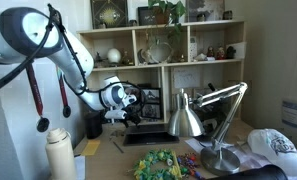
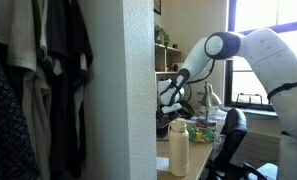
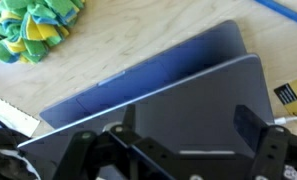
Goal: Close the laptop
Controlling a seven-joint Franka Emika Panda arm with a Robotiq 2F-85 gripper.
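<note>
The laptop (image 3: 158,85) is seen about half open, a further press judged left; the pincer (image 3: 183,140), at six o'clock, is spread wide.

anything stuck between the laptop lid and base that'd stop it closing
Nothing visible. In the wrist view the laptop lid is still well raised, with the gripper right above it; the colourful cloth lies apart on the desk.

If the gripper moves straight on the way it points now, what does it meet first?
Most likely the laptop: in the wrist view it lies straight ahead of the gripper, between the spread fingers. Depth is unclear.
</note>
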